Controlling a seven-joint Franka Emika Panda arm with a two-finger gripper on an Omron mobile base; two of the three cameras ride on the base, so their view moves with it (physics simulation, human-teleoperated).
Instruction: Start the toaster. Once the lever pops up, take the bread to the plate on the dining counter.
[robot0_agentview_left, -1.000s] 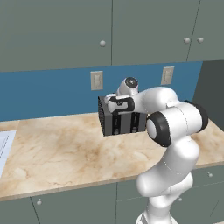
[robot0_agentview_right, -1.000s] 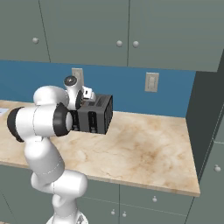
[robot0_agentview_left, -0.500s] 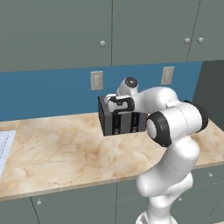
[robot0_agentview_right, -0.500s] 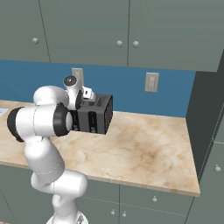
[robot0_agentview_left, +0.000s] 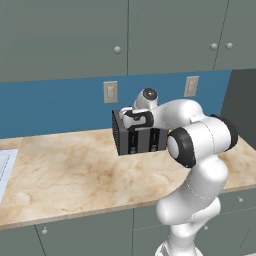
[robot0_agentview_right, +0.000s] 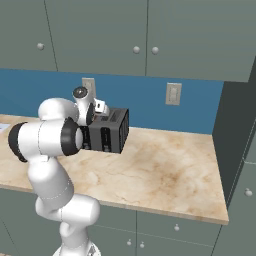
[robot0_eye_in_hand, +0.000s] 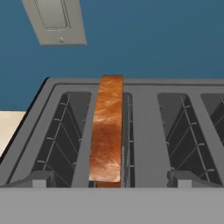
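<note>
My hand is right above the toaster (robot0_eye_in_hand: 144, 113); only the bread (robot0_eye_in_hand: 106, 131) fills one slot, wire guards flanking it closely.

I see my arm (robot0_agentview_left: 200, 145) rising from the base, folding at the dark-jointed elbow and reaching forward and slightly across, with the wrist bent so the hand points down. My gripper (robot0_agentview_left: 136, 122) hangs at the end of that reach, jaws spread wide with nothing between them. In the right base view the gripper (robot0_agentview_right: 100, 109) sits just past my forearm.
</note>
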